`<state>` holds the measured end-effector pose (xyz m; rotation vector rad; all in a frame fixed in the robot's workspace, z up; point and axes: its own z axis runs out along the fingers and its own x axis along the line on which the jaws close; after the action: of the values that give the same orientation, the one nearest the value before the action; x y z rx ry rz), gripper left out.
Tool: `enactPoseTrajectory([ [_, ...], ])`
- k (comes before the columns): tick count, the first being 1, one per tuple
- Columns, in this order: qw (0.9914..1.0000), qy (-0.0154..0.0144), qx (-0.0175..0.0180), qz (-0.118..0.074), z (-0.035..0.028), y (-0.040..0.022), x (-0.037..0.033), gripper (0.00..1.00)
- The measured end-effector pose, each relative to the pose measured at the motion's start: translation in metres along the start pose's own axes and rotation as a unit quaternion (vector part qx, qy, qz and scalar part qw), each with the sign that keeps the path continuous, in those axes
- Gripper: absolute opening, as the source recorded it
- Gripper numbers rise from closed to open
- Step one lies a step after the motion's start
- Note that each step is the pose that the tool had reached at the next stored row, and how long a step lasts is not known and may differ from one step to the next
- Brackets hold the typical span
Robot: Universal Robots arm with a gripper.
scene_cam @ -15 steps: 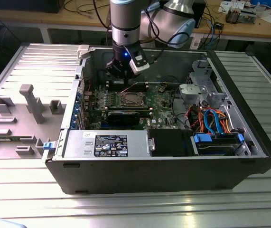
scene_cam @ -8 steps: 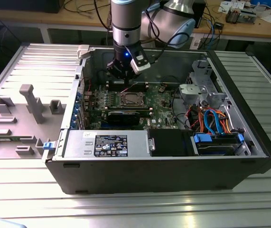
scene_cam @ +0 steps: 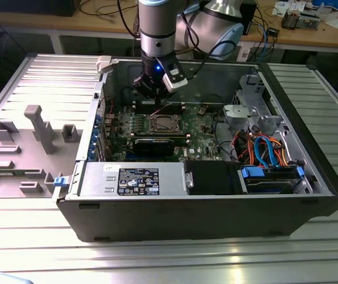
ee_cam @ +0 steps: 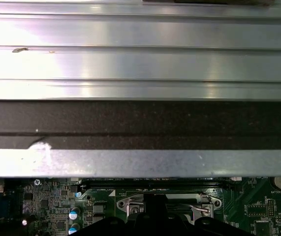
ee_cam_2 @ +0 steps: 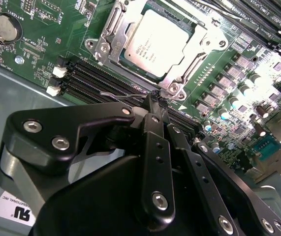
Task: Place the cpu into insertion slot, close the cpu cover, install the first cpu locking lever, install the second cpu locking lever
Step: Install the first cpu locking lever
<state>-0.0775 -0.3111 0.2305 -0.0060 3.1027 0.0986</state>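
The cpu point(ee_cam_2: 155, 42) lies flat in the insertion slot point(scene_cam: 164, 123), silvery top up. The cpu cover point(ee_cam_2: 111, 24) is down over it, its metal frame around the chip's edges. My gripper point(ee_cam_2: 155, 101) is shut, its tip at the socket's near corner. A thin wire locking lever point(ee_cam_2: 123, 96) runs along the socket's side and ends at the fingertips; I cannot tell whether they pinch it or only touch it. In the exterior view the gripper point(scene_cam: 158, 102) hangs just above the socket, inside the open computer case. The first wrist view has the socket point(ee_cam: 166, 202) beyond the dark fingers point(ee_cam: 155, 219).
Memory slots point(ee_cam_2: 96, 81) run beside the socket and a coin battery point(ee_cam_2: 5, 27) sits further off. A power supply point(scene_cam: 133, 177), a blue drive bay point(scene_cam: 272, 177) and orange and blue cables point(scene_cam: 263, 148) occupy the case. The case wall point(ee_cam: 140, 123) stands close. A grey fixture point(scene_cam: 38, 127) is on the table at the exterior view's left.
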Motion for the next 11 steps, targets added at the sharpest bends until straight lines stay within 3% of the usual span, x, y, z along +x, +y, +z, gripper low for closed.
enactPoseTrajectory([
  [4,1.0,-0.0001,-0.0001,0.0,0.0003,0.0,-0.0004,0.11],
  [11,1.0,0.0,-0.0027,-0.001,0.0022,0.0006,-0.0075,0.11],
])
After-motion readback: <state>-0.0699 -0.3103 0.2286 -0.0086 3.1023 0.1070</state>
